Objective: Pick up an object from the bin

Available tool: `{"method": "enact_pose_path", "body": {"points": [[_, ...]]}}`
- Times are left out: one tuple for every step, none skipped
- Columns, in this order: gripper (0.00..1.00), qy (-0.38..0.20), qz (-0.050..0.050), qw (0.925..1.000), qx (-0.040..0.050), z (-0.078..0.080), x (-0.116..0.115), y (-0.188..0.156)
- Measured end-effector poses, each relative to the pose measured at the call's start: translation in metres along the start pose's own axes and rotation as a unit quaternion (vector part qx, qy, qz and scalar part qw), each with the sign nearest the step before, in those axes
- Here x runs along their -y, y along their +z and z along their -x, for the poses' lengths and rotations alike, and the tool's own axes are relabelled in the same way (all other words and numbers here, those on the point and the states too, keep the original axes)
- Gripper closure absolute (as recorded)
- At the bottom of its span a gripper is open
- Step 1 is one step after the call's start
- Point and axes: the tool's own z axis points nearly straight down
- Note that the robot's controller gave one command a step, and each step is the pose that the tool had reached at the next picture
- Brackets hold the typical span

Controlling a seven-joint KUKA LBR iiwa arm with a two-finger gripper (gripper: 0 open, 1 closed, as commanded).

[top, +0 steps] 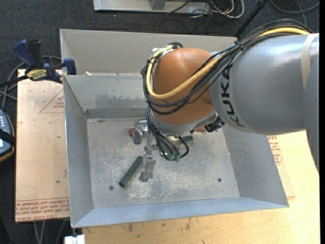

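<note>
A dark green flat bar (130,172) lies slantwise on the bin floor, left of the middle and toward the front. My gripper (147,175) hangs from under the orange cover and comes down to the floor just right of the bar's upper end. Its tip stands beside the bar, not around it. A small reddish-brown piece (133,132) lies behind the gripper, near the bin's back wall.
A red and white thing (209,128) peeks out from under the arm at the right of the bin, mostly hidden. The arm and its orange cover with cables hang over the bin's middle and back right.
</note>
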Motion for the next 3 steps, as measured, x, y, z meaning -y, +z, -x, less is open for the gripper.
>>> {"method": "enact_pose_path", "body": {"points": [[0.00, -0.071, 0.000, 0.9975, 0.0009, 0.024, 0.007, 0.135], [1.00, -0.070, 0.000, 0.9975, 0.0034, 0.025, 0.006, 0.131], [1.00, -0.051, 0.001, 0.9987, 0.0083, 0.018, 0.025, 0.000]]}}
